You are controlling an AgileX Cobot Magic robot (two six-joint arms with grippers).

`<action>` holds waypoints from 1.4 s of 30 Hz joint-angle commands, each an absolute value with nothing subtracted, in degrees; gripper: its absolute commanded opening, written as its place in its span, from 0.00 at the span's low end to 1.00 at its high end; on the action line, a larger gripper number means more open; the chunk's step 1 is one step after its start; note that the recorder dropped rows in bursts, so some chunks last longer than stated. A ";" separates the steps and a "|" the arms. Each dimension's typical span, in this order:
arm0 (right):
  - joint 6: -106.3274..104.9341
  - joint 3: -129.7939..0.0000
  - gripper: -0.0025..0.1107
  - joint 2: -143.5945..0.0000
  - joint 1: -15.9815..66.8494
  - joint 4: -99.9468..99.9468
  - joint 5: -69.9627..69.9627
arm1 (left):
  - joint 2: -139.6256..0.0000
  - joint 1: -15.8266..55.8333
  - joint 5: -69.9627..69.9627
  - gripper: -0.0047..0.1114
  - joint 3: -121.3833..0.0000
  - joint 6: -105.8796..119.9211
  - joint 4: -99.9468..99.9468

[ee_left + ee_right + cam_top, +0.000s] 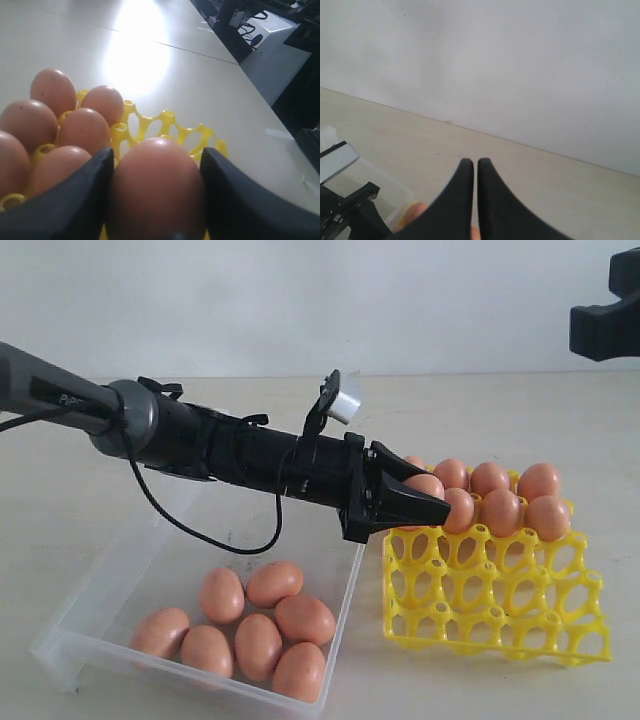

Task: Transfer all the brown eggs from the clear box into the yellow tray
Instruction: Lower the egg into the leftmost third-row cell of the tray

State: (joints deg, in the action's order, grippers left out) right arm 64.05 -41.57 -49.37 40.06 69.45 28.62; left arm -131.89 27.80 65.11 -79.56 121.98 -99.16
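Left pincer (422,502) clasps 1 brown egg (157,190) above the yellow tray (520,612). I'd lower gently until it seats, then release. Right pincer (471,167) is closed and empty.

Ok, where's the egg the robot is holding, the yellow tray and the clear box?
held egg (157,190), left wrist view, middle of its shell.
yellow tray (497,628), exterior view, empty front cups.
clear box (120,575), exterior view, its left wall.
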 commanded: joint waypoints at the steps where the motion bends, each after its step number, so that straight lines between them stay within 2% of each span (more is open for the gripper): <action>1: 63.52 -41.19 0.02 -49.22 39.91 69.58 28.09 | -132.80 27.94 67.03 0.07 -80.07 122.25 -99.95; 13: 63.52 -41.19 0.02 -49.22 39.91 69.47 27.40 | -133.12 30.73 63.02 0.07 -80.07 122.25 -99.95; 42: 63.25 -41.19 0.02 -49.22 39.91 69.47 27.40 | -133.41 30.69 56.65 0.07 -80.07 122.25 -99.95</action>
State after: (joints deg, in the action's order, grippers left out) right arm 63.39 -41.57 -49.37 40.06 69.45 27.53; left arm -133.63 30.46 57.30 -79.80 121.98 -99.16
